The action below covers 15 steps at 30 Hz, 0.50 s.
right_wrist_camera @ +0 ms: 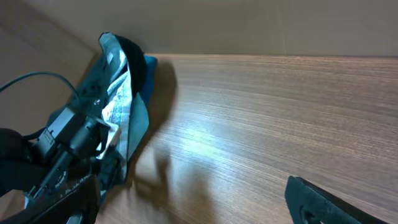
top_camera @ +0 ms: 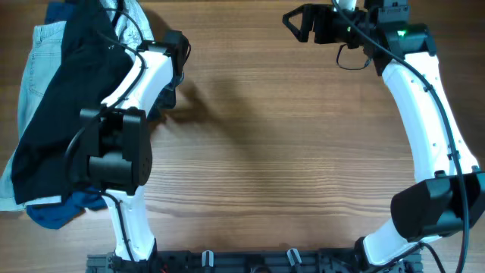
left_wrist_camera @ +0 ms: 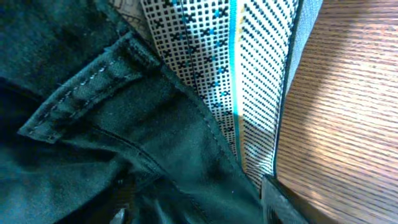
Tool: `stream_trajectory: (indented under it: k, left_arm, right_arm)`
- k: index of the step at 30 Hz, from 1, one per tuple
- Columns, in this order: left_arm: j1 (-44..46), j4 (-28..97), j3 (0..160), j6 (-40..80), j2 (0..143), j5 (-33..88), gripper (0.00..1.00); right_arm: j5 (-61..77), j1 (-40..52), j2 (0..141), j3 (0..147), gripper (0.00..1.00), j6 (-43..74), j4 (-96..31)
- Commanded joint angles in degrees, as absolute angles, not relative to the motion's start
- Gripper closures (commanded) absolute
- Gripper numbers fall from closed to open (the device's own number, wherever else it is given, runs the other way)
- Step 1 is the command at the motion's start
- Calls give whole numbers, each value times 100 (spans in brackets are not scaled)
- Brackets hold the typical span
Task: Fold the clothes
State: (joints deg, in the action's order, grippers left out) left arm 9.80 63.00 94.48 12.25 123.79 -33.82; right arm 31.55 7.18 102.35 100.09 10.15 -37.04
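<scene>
The black shorts (top_camera: 68, 98) lie draped over a pile at the table's left edge, on top of light-blue denim (top_camera: 32, 76) and a dark-blue piece (top_camera: 57, 214). My left gripper (top_camera: 171, 76) is at the pile's right edge. In the left wrist view, black fabric (left_wrist_camera: 124, 124) with a stitched seam fills the space between its fingers (left_wrist_camera: 199, 208), and they are not yet closed on it. Pale dotted lining (left_wrist_camera: 211, 56) shows beside it. My right gripper (top_camera: 292, 21) is open and empty, above the table at the far right. It also shows in the right wrist view (right_wrist_camera: 193, 205).
Bare wooden table (top_camera: 288, 152) spreads between the arms. The right wrist view shows the pile (right_wrist_camera: 124, 93) and the left arm (right_wrist_camera: 62, 143) in the distance. The arm bases stand at the front edge.
</scene>
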Motion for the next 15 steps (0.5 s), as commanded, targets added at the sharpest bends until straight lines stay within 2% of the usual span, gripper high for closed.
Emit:
stream_trajectory:
  k: [1, 6, 9, 11, 13, 14, 15]
  left_arm:
    - [985, 6298, 9463, 1194, 12571, -3548, 37]
    - [991, 6154, 9463, 1208, 12656, -3708, 39]
    - [1026, 6182, 9463, 1288, 12658, -3701, 47]
    - [1079, 6176, 9463, 1420, 12658, -3741, 67]
    - [1109, 6176, 9463, 1590, 12658, -3732, 83]
    - [1127, 6217, 9463, 1695, 12656, -3717, 96]
    - [1144, 6302, 9463, 1861, 12623, -3717, 96]
  right_arm:
    - [3306, 711, 10368, 9972, 4, 895, -3701]
    - [3304, 711, 10368, 9972, 4, 895, -3688]
    - [3304, 711, 10368, 9972, 4, 895, -3691]
    - [3304, 711, 10368, 9972, 4, 893, -3691]
    - [3301, 711, 10368, 9972, 4, 873, -3695]
    - [3304, 711, 10368, 9972, 4, 843, -3697]
    - [3304, 711, 10368, 9972, 4, 788, -3712]
